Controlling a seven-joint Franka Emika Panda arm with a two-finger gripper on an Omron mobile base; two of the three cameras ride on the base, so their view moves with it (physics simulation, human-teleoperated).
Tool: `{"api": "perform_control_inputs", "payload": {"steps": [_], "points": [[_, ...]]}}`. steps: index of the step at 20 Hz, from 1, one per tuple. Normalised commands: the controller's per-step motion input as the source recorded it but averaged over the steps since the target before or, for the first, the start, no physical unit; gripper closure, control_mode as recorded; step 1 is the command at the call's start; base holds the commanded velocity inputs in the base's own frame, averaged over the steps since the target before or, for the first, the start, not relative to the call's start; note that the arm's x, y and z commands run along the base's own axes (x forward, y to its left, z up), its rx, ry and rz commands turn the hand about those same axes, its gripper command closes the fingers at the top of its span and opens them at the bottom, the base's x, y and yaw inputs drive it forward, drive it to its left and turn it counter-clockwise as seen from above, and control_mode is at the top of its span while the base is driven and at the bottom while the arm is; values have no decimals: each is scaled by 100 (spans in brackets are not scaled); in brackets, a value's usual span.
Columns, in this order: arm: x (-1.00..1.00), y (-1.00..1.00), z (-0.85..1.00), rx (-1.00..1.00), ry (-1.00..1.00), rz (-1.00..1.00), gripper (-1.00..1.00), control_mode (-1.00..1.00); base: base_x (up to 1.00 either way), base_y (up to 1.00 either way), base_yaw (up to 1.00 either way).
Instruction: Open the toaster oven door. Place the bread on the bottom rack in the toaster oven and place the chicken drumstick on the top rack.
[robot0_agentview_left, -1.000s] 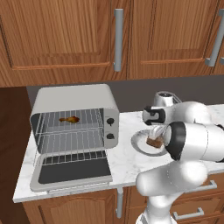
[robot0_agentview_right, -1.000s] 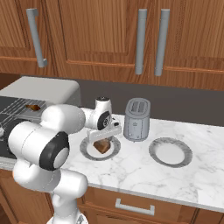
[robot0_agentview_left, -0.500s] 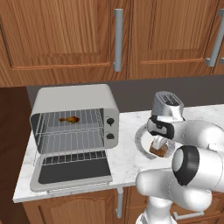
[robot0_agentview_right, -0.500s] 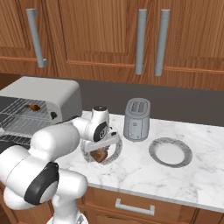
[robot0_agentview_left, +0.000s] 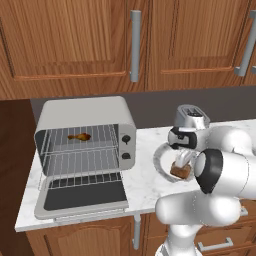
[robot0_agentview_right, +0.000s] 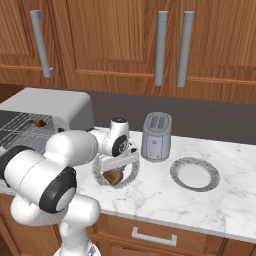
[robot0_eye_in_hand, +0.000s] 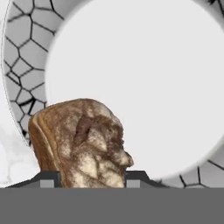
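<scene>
The toaster oven (robot0_agentview_left: 85, 112) stands at the counter's left with its door (robot0_agentview_left: 82, 197) folded down flat. The chicken drumstick (robot0_agentview_left: 79, 136) lies on the top rack (robot0_agentview_left: 102, 134), and the bottom rack (robot0_agentview_left: 82, 165) below it is bare. The bread (robot0_agentview_left: 180, 172) (robot0_agentview_right: 114, 177) (robot0_eye_in_hand: 83, 135) is over a crackle-rimmed plate (robot0_agentview_left: 161, 157) (robot0_agentview_right: 132, 175) (robot0_eye_in_hand: 22, 52). My gripper (robot0_agentview_left: 181, 166) (robot0_agentview_right: 116, 170) (robot0_eye_in_hand: 92, 177) points down at that plate and is shut on the bread, one fingertip against each side. Whether the bread still touches the plate, I cannot tell.
A grey two-slot toaster (robot0_agentview_left: 190, 117) (robot0_agentview_right: 157, 136) stands just behind the plate. A second plate (robot0_agentview_right: 195, 175) lies to the right on the marble counter. Wooden cabinets with long grey handles (robot0_agentview_left: 135, 45) hang above. The open door reaches out to the counter's front edge.
The arm's elbow and forearm have swung round while the hand stayed over the plate. The jaws have closed a little further onto the bread. The oven and the drumstick have not moved.
</scene>
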Motion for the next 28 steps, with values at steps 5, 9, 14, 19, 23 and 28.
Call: {"api": "perform_control_inputs", "payload": {"steps": [5, 9, 14, 19, 23, 28], "points": [[-45, 73, -100, 0, 3, 2, 100, -100, 0, 0, 0], [-85, 75, -100, -2, -3, 4, 100, -100, 0, 0, 0], [-60, 22, -6, 3, -13, 0, 100, -100, 0, 0, 0], [-36, 38, 77, 0, -20, -4, 100, -100, 0, 0, 0], [-38, 47, 78, 0, -20, -6, 100, -100, 0, 0, 0], [-39, 56, 76, 0, -19, -6, 100, -100, 0, 0, 0]]}}
